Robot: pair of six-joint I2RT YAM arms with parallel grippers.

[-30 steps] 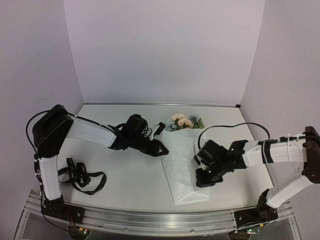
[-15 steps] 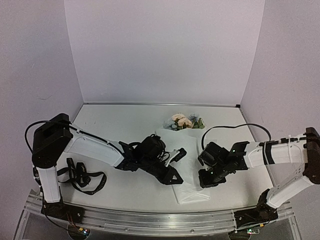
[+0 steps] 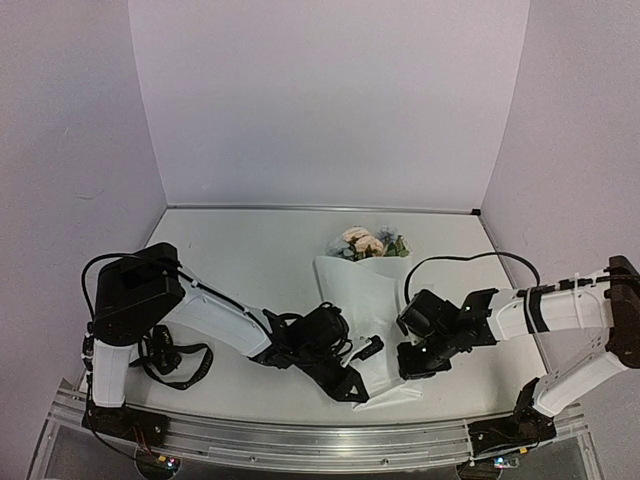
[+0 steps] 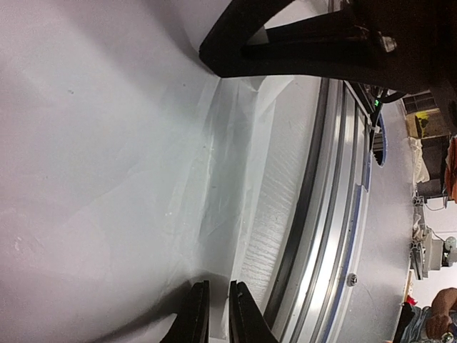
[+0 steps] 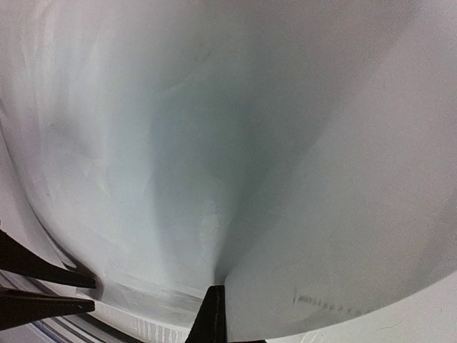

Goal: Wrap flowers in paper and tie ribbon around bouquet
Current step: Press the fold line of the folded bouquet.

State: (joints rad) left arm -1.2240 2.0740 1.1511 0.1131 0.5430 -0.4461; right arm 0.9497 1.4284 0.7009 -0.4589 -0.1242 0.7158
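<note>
Since a second ago, the left gripper (image 3: pixel 362 368) has swung to the paper (image 3: pixel 365 300), near tip; I cannot tell if its narrowed jaws grip. The right gripper (image 3: pixel 415 362) is clenched on the paper's right fold; the flowers (image 3: pixel 368 243) protrude at its far end.

We are looking into a robotics lab cell: plain white walls (image 3: pixel 330 100) are boxing in a white table (image 3: pixel 250 250), an aluminium rail (image 3: pixel 300 432) is edging it, and cluttered equipment (image 4: pixel 428 246) is showing beyond.
</note>
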